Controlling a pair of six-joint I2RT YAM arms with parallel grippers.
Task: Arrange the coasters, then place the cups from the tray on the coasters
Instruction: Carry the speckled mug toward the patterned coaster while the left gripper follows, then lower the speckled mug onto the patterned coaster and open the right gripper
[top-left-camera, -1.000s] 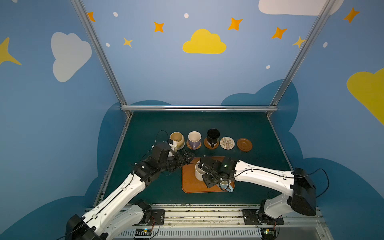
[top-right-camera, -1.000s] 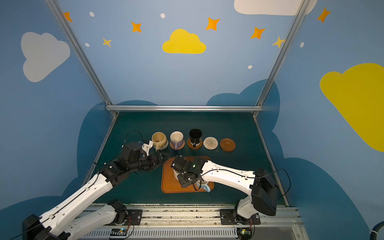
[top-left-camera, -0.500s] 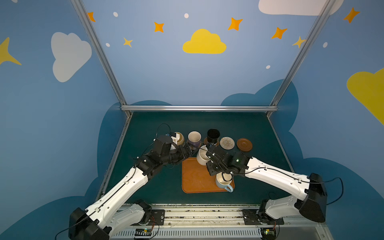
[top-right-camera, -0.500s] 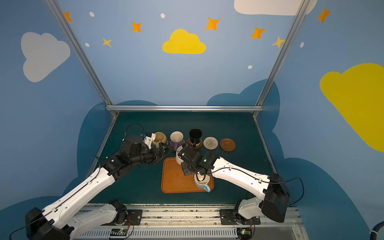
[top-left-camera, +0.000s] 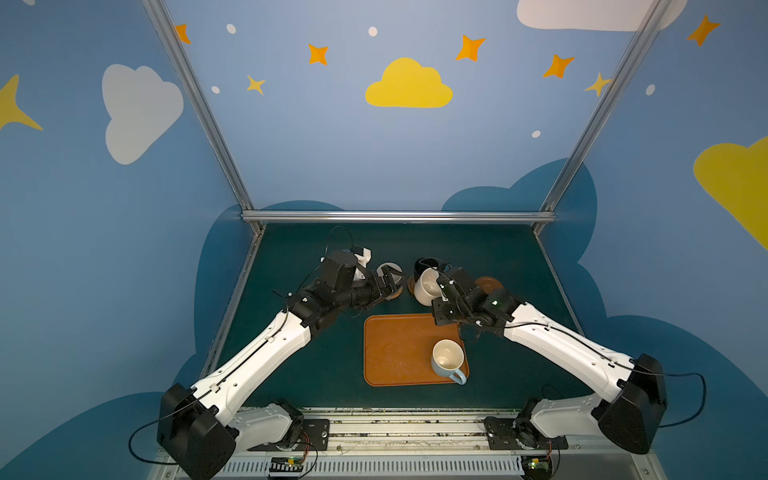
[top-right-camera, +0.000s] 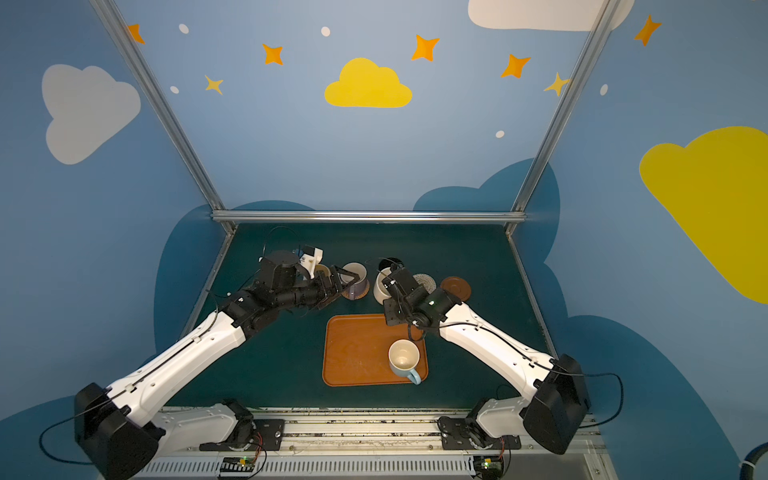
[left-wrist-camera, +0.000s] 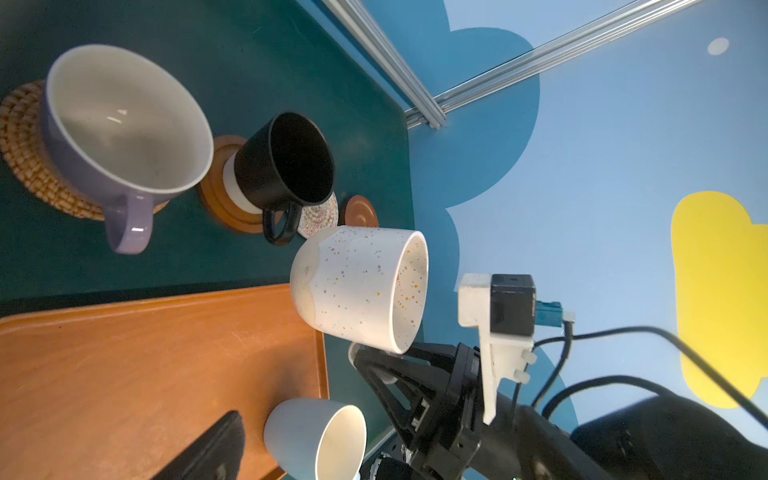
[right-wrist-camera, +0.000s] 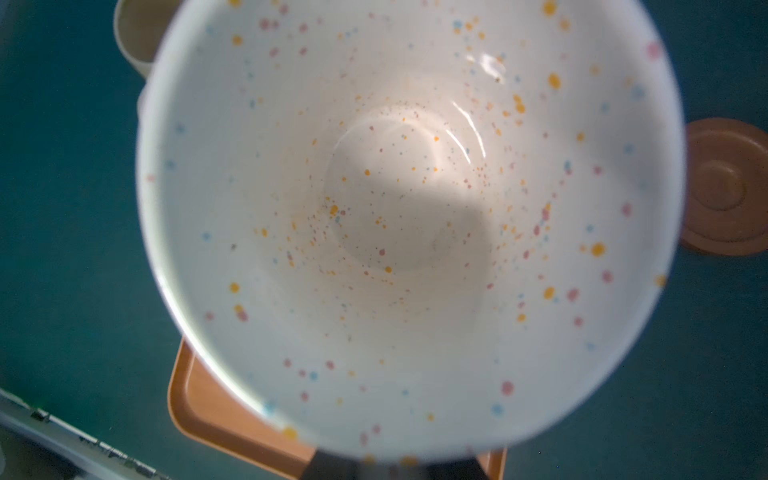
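- Right claw (top-left-camera: 443, 287): clamped on the cream-white speckled cup (top-left-camera: 427, 286), gripping at the rim side nearest the arm. The exact contact is hidden in both top views; the left wrist view shows the fingers (left-wrist-camera: 374, 361) under the rim.
- The cream-white cup is tilted, mouth toward the right arm, and held off the table (top-left-camera: 478, 249). It sits past the far edge of the tray (top-left-camera: 395, 349), just in front of the coaster row.
- It is next to the black cup (top-left-camera: 428, 262), with the grey-white woven coaster (top-right-camera: 427, 280) bare just beside it.
- The right wrist view is almost all cup interior.
- Left claw (top-right-camera: 341, 281): jaws wide apart, holding nothing, just beside the lavender cup (top-right-camera: 355, 277). Can't tell whether it touches the cup.
- Lavender cup is upright on the rattan coaster (left-wrist-camera: 25, 166).
- Black cup stands on a brown wooden coaster (left-wrist-camera: 224, 208).
- Pale yellow cup (top-right-camera: 322, 270) is at the left end of the row, mostly hidden behind the left wrist. Its coaster is not visible.
- Second brown wooden coaster (top-left-camera: 488, 284) is bare at the right end of the row.
- Light blue cup (top-left-camera: 446, 359) is upright on the tray, in the near right corner, handle toward the front edge.
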